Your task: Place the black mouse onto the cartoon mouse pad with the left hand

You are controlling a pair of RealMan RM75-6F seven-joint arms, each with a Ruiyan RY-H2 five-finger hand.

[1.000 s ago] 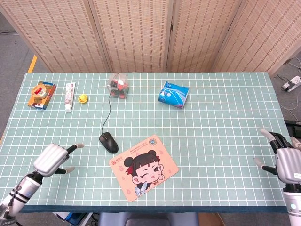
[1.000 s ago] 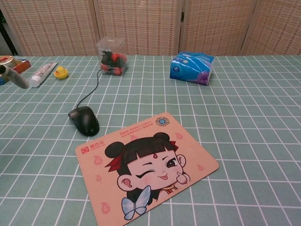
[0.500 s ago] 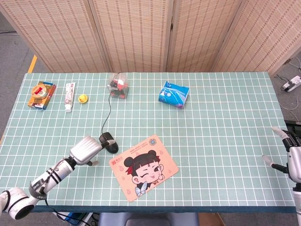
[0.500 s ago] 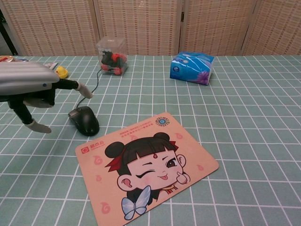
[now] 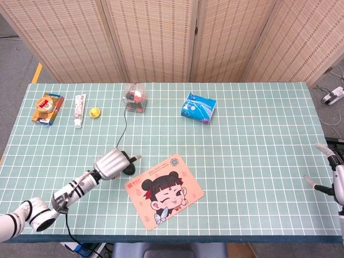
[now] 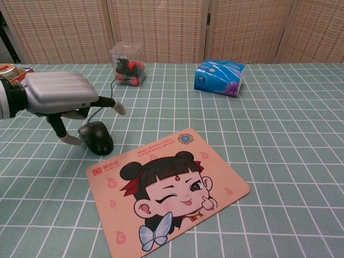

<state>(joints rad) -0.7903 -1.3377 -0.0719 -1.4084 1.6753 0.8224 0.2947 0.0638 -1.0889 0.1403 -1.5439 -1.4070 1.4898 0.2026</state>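
The black mouse [image 6: 97,137] lies on the green checked table just left of the cartoon mouse pad [image 6: 166,191], its cord running back toward a clear box. My left hand [image 6: 59,95] hovers over the mouse with fingers spread, one fingertip [image 6: 69,140] down beside the mouse's left flank, nothing held. In the head view the left hand [image 5: 114,163] covers most of the mouse [image 5: 129,169], next to the mouse pad [image 5: 164,191]. My right hand [image 5: 333,177] sits at the table's right edge, fingers apart, holding nothing.
Along the back stand a clear box with red items [image 5: 135,97], a blue tissue pack [image 5: 199,108], a yellow duck [image 5: 94,112], a tube [image 5: 79,109] and a snack pack [image 5: 48,107]. The mouse cord [image 5: 122,129] runs from the clear box to the mouse.
My left hand has swept right from the table's left front until it is over the mouse. The right hand has drifted right toward the edge. The mouse has not moved.
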